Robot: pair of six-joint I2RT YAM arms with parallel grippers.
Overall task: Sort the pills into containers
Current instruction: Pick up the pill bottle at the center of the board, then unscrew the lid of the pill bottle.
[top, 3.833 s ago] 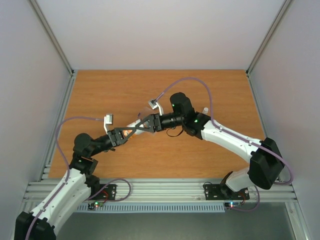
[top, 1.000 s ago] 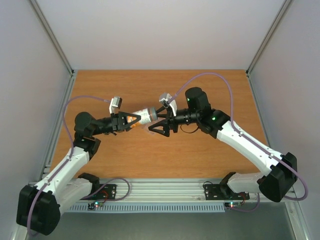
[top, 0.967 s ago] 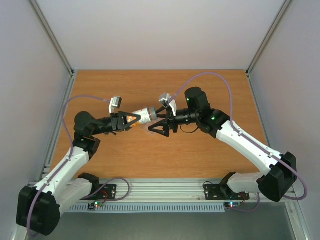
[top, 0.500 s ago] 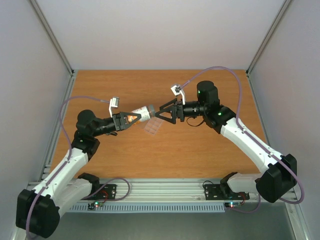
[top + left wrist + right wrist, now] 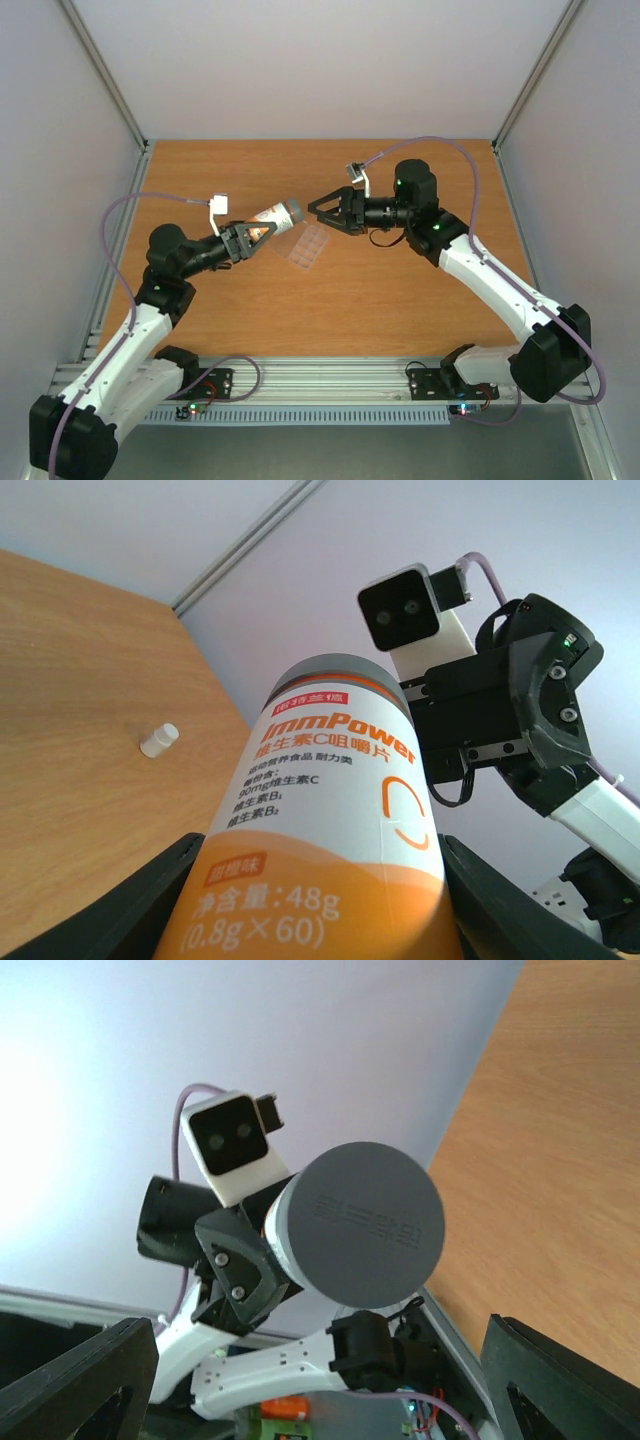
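While the left hand (image 5: pixel 252 234) grips an orange bottle (image 5: pixel 270 217), grey cap (image 5: pixel 295 210) pointing right, right hand (image 5: pixel 318 208) wide open beside it, clear pill box (image 5: pixel 308 246) on tabletop (image 5: pixel 400 295) below.

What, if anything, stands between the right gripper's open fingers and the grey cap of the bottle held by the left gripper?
Nothing visible. The right gripper, fingers open, faces the grey cap head-on across open air; the left gripper holds the bottle off the table.
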